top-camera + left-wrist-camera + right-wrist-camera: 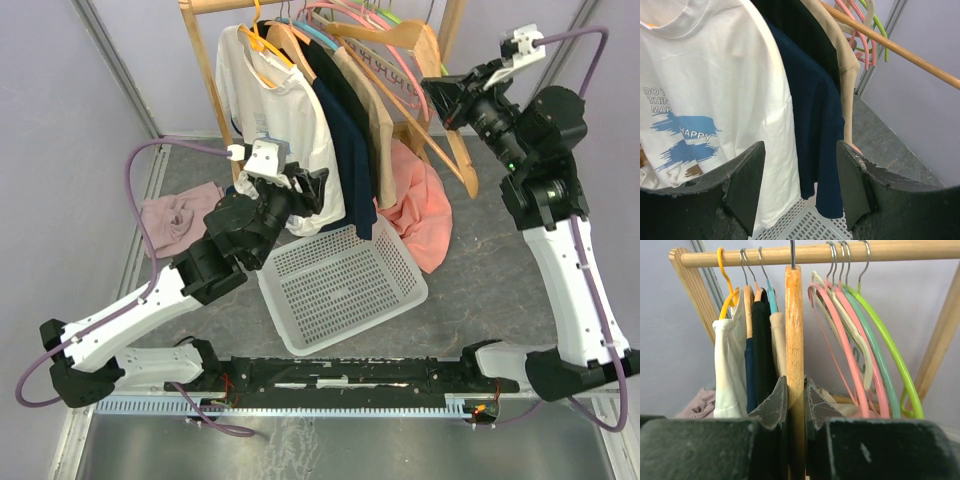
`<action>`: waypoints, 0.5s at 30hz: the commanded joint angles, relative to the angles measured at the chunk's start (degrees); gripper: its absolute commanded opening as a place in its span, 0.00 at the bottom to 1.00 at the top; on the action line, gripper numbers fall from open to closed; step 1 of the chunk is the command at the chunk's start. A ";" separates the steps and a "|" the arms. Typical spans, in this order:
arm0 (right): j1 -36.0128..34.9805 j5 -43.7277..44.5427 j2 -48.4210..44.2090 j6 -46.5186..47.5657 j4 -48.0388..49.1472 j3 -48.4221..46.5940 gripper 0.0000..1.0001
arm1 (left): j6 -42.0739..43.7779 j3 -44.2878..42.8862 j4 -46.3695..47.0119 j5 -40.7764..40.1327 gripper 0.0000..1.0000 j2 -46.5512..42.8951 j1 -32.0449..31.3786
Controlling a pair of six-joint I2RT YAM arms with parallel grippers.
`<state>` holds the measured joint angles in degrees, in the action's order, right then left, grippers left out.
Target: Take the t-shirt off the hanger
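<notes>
Several t-shirts hang on hangers from the wooden rail [840, 251]: a white printed t-shirt [290, 130] [715, 100], a navy one [350, 150] [815, 125], a black one [335, 80] and a beige one [370, 110]. My left gripper [315, 190] [800, 146] is open in front of the lower parts of the white and navy shirts, touching neither. My right gripper [435, 95] [795, 382] is shut on the arm of a bare wooden hanger [794, 330] [440, 140] that is off the rail.
A white perforated basket [300, 330] [805, 227] stands under the shirts. A salmon garment [425, 215] lies crumpled at its far right corner. A mauve cloth [180, 215] lies on the floor to the left. Empty pink, teal and green hangers [865, 340] hang behind the wooden one.
</notes>
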<state>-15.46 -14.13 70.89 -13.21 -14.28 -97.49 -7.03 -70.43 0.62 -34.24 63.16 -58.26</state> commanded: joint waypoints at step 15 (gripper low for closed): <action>-1.08 -5.58 15.34 -0.31 16.95 -11.21 0.01 | -4.23 3.63 0.34 -2.99 0.65 -5.07 0.09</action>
<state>-15.77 -19.16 85.52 -14.26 -5.15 -103.94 -8.91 -67.05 -0.36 -35.44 59.44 -58.26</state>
